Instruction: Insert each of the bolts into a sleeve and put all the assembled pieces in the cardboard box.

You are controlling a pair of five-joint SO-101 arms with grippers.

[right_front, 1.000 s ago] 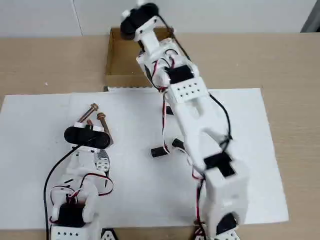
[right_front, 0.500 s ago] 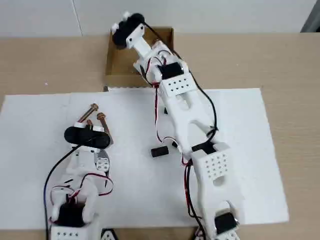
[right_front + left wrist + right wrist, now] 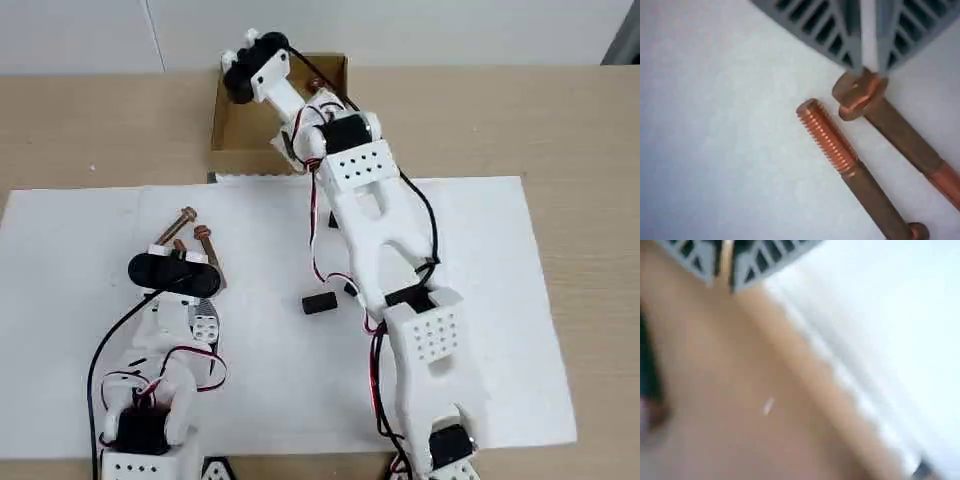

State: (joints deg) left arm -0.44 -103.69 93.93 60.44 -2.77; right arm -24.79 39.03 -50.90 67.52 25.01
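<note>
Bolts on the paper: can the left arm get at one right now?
Probably yes. The left gripper sits right at the head of one bolt, nothing covers it on the paper, and the right arm is off at the box.

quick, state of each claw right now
left claw: shut, holding nothing, tips by the head of a copper-coloured metal bolt
right claw: cannot be told

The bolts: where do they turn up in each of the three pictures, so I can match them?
High view: the bolts lie on the white paper's left part, just beyond the left arm.
Left wrist view: two lie side by side, one's head at the left gripper's tip.
Right wrist view: too blurred to tell.
Shared landmark: the white paper beneath them.
</note>
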